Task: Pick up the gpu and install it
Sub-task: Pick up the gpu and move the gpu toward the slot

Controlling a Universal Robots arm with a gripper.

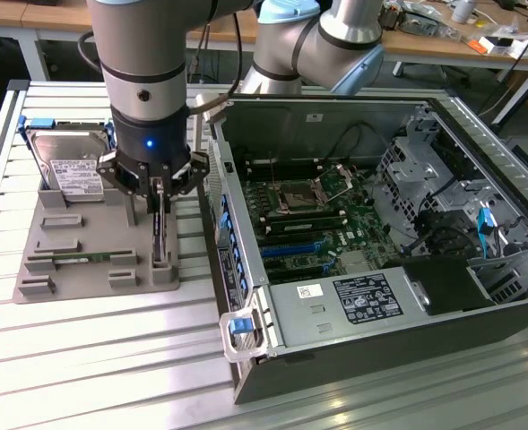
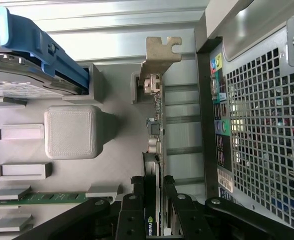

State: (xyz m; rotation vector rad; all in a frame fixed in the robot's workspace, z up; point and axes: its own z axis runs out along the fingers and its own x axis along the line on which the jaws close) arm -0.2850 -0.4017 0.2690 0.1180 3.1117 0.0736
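Three parts in grey holder (image 1: 75,235), the exterior view's left: hard drive (image 1: 71,166), memory stick (image 1: 80,258), gpu (image 1: 160,237) on edge grasped by claw (image 1: 160,202); wrist view adds silver bracket (image 2: 156,57).

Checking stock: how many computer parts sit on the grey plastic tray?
3: silver boxy hard drive at the tray's far end, narrow green memory stick in front of it, thin black gpu card gripped by the gripper.

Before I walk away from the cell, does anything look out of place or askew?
Nothing stands out. The gpu stands straight in its slot on the tray, the gripper around it; hard drive and memory stick sit in their holders.
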